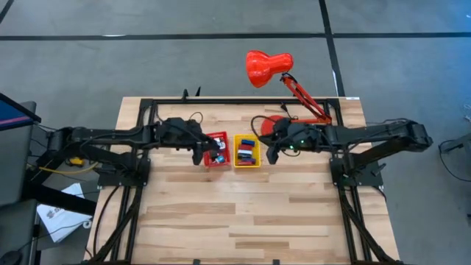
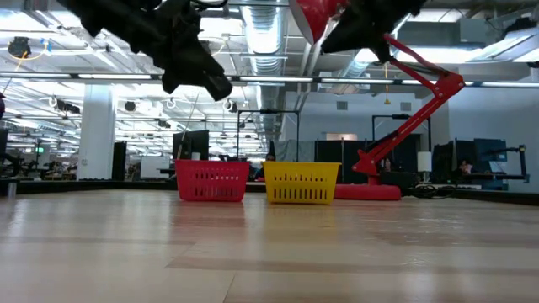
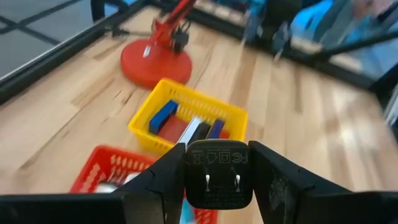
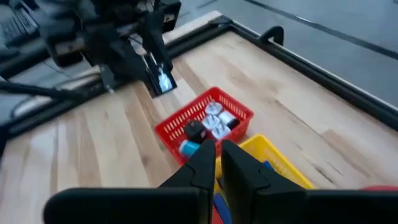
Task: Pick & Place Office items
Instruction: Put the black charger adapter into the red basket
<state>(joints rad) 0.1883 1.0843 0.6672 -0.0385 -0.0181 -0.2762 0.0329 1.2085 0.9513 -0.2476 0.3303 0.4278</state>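
A red bin (image 1: 215,149) and a yellow bin (image 1: 246,151) stand side by side on the wooden table. The red bin holds white, black and light blue office items (image 4: 208,124). The yellow bin holds blue, red, white and black ones (image 3: 186,127). My left gripper (image 1: 202,153) hangs over the red bin's left edge, shut on a black plug block (image 3: 217,174) with two metal prongs. My right gripper (image 1: 271,154) hovers shut at the yellow bin's right side, above the bins, with nothing between its fingers (image 4: 217,155). My left gripper pinches the black plug block by its two opposite sides (image 3: 191,177) between the two fingers (image 3: 155,186). The block's pronged face looks back toward the wrist. It is lifted clear, above the red bin (image 3: 115,171), with the gripper slanting down from the table's left.
A big red desk lamp (image 1: 268,66) stands with its round base (image 3: 155,62) on the table behind the yellow bin, its arm reaching up and back. A black frame (image 1: 243,100) runs along the table's far edge. Bare wood lies toward the near edge (image 1: 243,213).
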